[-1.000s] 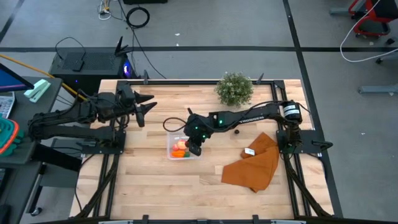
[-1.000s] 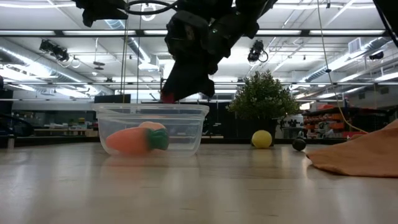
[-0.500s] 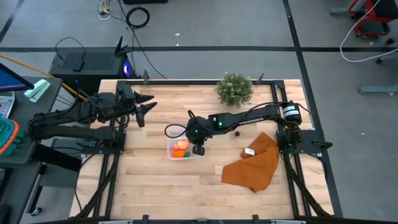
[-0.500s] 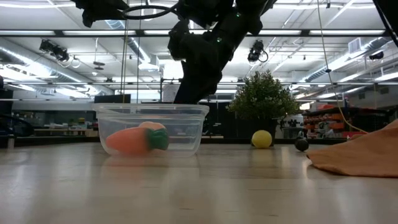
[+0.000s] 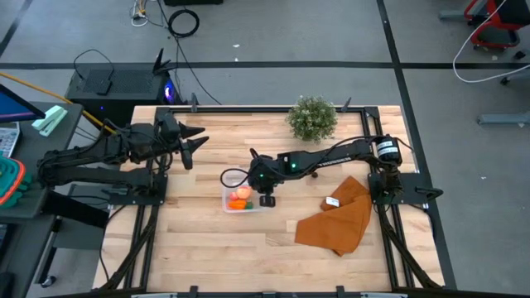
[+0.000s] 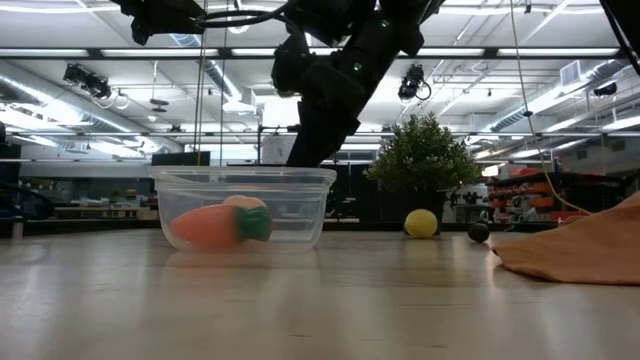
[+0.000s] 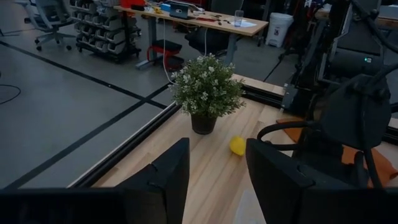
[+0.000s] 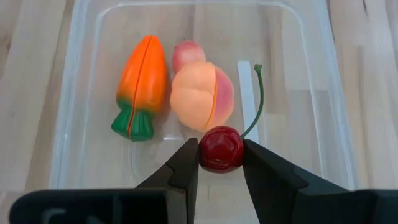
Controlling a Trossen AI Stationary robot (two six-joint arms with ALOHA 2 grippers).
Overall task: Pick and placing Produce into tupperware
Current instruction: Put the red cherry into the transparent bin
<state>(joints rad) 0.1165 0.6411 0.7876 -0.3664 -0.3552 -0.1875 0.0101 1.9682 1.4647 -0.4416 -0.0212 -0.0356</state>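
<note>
A red cherry (image 8: 221, 149) is pinched between the fingers of the right gripper (image 8: 221, 163) just above the clear container (image 8: 68, 93) — carrot (image 8: 140, 84) and peach (image 8: 200, 94) lie inside. The left gripper (image 7: 214, 177) is held spread open near the table's left edge.

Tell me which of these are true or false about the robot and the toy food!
1. The right gripper is holding a red cherry. True.
2. The carrot lies on the orange cloth. False: it lies inside the clear container.
3. The lemon is in the container. False: it sits on the table near the potted plant.
4. The left gripper is open and holds nothing. True.
</note>
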